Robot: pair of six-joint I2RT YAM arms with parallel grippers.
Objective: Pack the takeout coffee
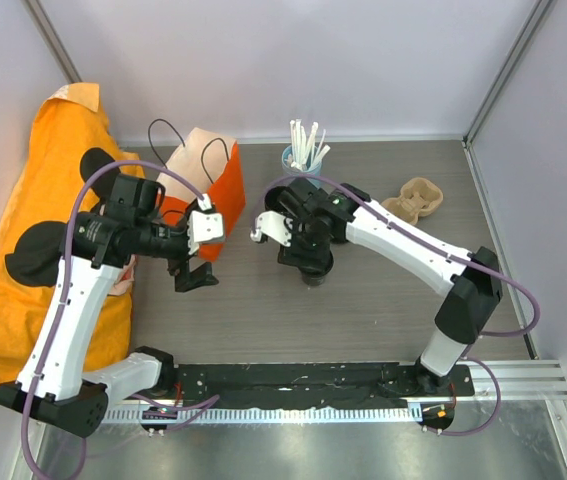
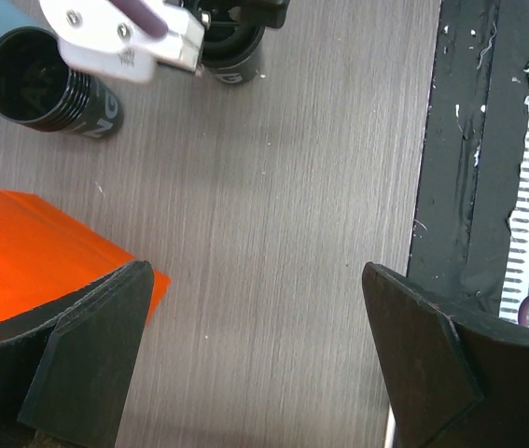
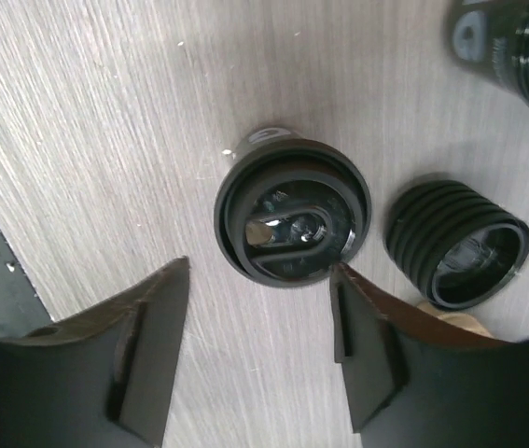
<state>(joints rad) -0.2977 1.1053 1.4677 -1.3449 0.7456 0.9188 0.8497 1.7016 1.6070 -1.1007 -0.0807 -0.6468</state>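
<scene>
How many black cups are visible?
One and a stack: a lidded cup under the right gripper, a stack of cups cut off at the frame edge. Others may be hidden.

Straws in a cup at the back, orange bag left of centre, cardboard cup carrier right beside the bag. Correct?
One thing is off. The cardboard cup carrier is not beside the orange bag; it lies on the far right side, well apart from it. The top view shows this. The straws and the bag's place are as you said.

Robot lab cell: white partition walls [image 1: 263,60], aluminium rail [image 1: 528,373], grey wood-grain tabletop [image 1: 363,310].
</scene>
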